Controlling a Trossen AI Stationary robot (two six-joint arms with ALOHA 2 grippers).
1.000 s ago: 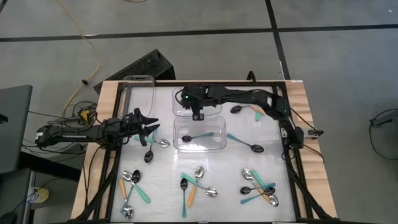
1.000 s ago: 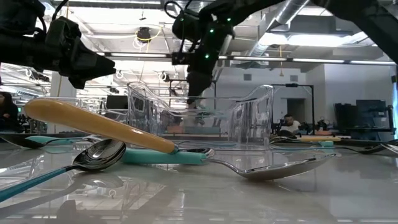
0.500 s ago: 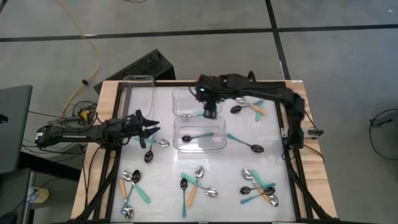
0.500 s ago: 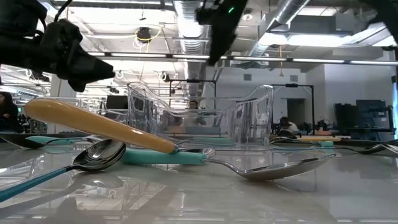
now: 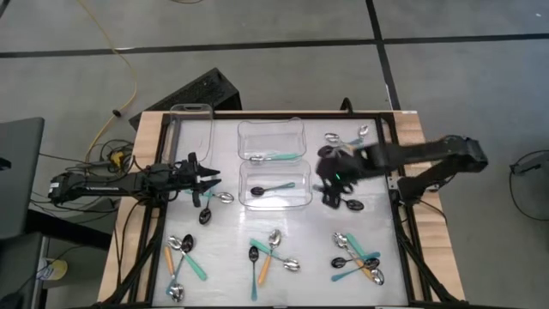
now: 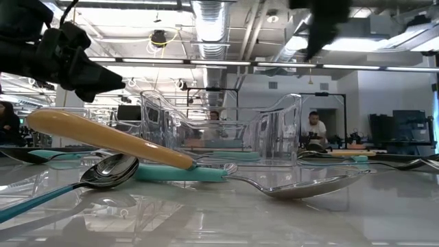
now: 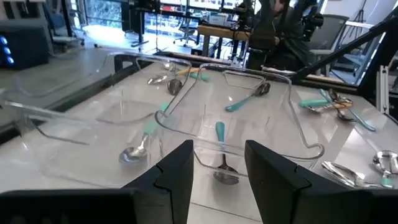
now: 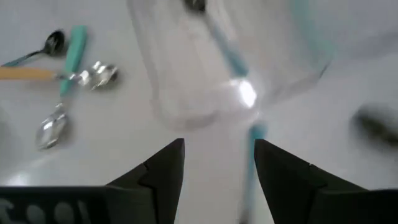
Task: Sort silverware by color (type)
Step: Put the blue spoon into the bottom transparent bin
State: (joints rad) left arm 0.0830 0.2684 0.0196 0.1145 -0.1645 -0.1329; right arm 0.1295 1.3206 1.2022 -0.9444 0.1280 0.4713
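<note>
Only 2 spoons look sorted: 1 teal-handled in each clear tub (image 5: 273, 142) near the middle. The rest, teal or orange handles with silver or black bowls, lie scattered in clusters (image 5: 356, 259) across the table. The right gripper (image 5: 332, 190), open and empty, hovers over a black-bowled spoon (image 5: 352, 204); the left gripper (image 5: 208, 177) waits, half open, empty.

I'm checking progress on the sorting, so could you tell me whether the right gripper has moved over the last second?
Yes. The right gripper has swung away from above the far tub to the near tub's right side, above the black-bowled teal spoon.
</note>
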